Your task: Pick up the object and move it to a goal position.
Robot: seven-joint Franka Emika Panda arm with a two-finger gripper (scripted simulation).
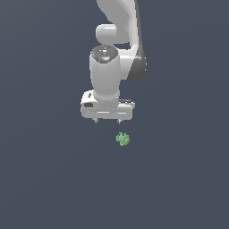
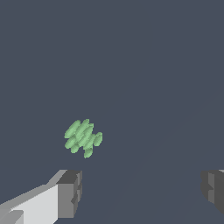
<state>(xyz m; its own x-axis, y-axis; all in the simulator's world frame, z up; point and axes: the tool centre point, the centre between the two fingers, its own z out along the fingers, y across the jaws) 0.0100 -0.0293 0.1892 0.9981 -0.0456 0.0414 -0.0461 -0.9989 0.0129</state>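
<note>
My gripper (image 1: 107,121) hangs above the floor with its fingers (image 2: 70,192) spread wide apart, nothing between them; the green cluster (image 1: 123,139) is not under the gap; in the exterior view it sits just past the fingertip on that view's right and lower in the picture, near but not touching; wrist view agrees: cluster (image 2: 83,138) lies ahead of one finger pad, outside the span, closer to that pad than to the other pad (image 2: 213,187); its rows of knobs run diagonally, so the long axis looks skewed to my closing line, though it's too small to be sure; my call: shift sideways toward the cluster first, maybe a small wrist turn, then descend; it's much narrower than my opening, so width is no problem; the lumpy shape may roll or slip when pinched; the floor (image 1: 44,179) is flat, plain dark grey; no goal marker visible.
</note>
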